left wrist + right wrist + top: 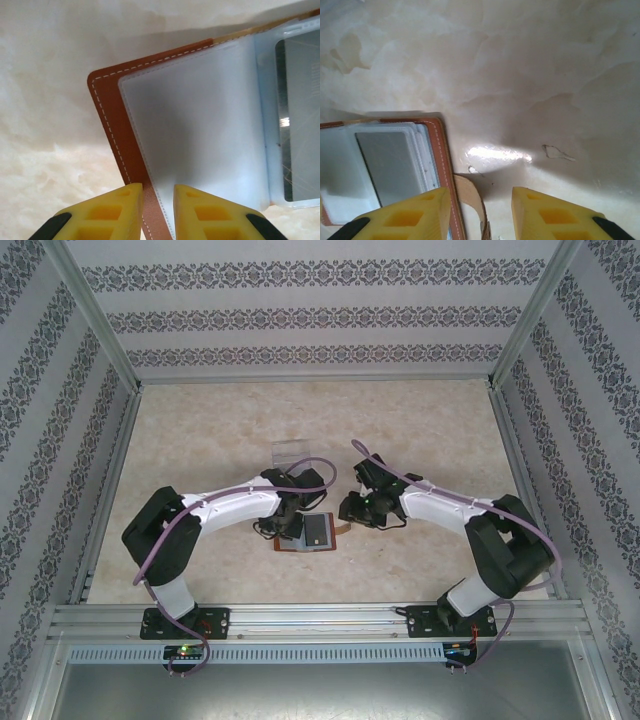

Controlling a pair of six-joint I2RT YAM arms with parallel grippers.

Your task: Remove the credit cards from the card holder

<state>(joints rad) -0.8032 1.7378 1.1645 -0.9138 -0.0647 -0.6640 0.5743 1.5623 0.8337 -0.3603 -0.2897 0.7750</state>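
The brown card holder (308, 536) lies open and flat on the table between both arms. In the left wrist view its brown stitched cover (107, 100) and a frosted empty sleeve (195, 125) show, with a grey credit card (302, 120) in the sleeve to the right. My left gripper (158, 192) is open a little, its yellow fingers astride the holder's left edge. My right gripper (481, 195) is open wider at the holder's right edge (440, 150), with the tan strap tab (472, 200) between its fingers. The same credit card (387, 162) shows there in its sleeve.
A clear plastic tray (295, 451) stands just beyond the left gripper (290, 523). The right gripper (352, 512) is close beside the holder. Pale marbled tabletop (430, 430) stretches to the patterned walls at the back and sides.
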